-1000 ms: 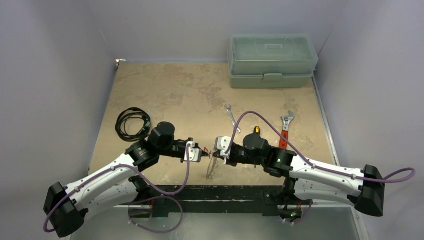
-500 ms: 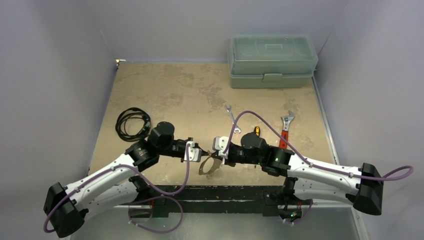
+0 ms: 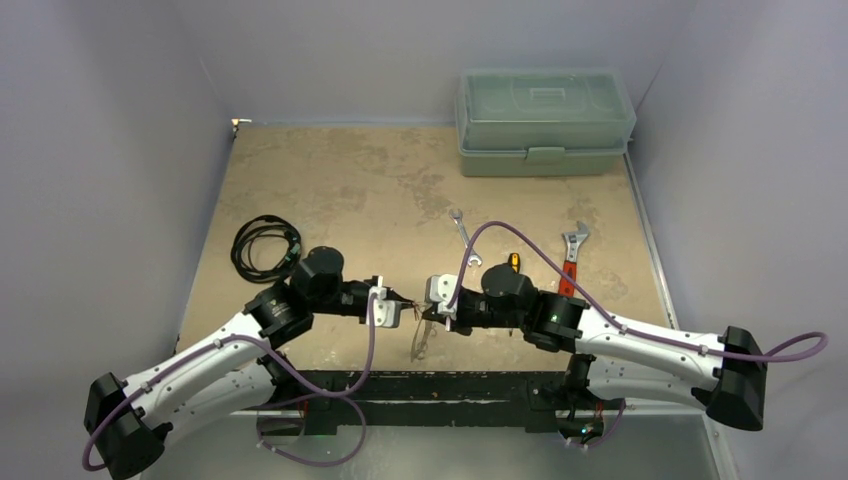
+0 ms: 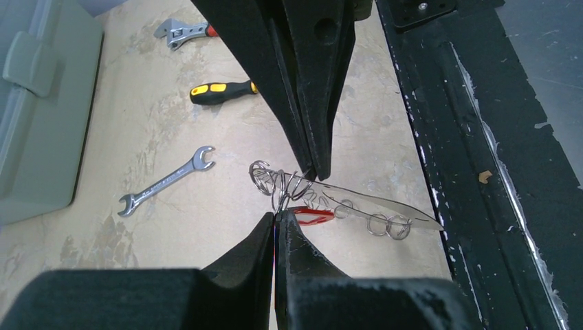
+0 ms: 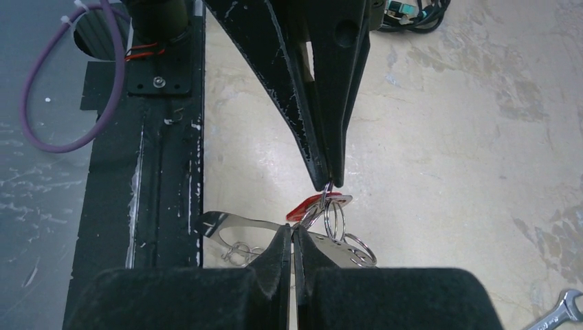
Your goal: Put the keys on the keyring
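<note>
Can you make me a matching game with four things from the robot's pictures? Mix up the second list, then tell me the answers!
Things:
1. toolbox
2. coiled cable
3. adjustable wrench
4. keyring

Clues:
A. has a red handle
B. pinched by the right hand
C. black, over on the left
D. greyish green, lid shut, far right corner

Right pairs: 1-D, 2-C, 3-A, 4-B.

Lidded box (image 3: 545,122) at far right of bench (image 3: 350,180), coiled cable (image 3: 265,246) at left, spanner (image 3: 463,235) at centre, screwdriver (image 4: 223,91) right of it, adjustable wrench (image 3: 570,258) further right, keyring (image 3: 422,340) with keys (image 4: 311,215) near front edge, between left claw (image 4: 275,217) and right claw (image 5: 293,231).
</note>
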Robot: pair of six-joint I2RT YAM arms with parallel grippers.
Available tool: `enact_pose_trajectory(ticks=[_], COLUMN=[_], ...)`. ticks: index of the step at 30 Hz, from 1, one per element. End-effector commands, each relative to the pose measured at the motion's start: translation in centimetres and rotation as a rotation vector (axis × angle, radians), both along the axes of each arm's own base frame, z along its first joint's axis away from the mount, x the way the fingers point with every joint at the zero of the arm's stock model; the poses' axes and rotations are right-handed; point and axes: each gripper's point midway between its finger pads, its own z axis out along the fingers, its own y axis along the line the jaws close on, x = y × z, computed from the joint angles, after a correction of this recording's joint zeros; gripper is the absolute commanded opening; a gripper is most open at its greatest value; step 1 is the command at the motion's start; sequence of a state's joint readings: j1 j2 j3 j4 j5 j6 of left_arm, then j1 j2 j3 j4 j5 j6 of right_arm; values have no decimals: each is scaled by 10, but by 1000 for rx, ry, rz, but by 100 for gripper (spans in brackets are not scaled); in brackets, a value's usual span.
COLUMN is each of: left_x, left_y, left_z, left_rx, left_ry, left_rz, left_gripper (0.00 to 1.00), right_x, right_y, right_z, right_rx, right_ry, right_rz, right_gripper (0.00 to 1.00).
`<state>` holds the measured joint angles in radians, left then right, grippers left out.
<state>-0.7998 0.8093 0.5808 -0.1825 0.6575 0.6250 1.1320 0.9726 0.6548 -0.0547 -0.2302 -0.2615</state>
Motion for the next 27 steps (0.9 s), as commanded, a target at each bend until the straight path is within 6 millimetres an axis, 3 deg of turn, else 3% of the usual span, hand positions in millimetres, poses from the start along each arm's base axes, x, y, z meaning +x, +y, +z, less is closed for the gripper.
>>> enact_pose_trajectory(ticks=[1,27], left_x=[4,-16], left_y=[-1,-2], left_z=[10,7], left_rx=[-27,-54], left_ry=[-72,-89], left_rz=[-7,-98], left_gripper=[0,0], right_x=[-14,-13], right_y=[5,9], right_z=[15,8], right_rx=[30,-1], right_ry=[32,54], right_rz=[66,64], right_gripper=[0,0])
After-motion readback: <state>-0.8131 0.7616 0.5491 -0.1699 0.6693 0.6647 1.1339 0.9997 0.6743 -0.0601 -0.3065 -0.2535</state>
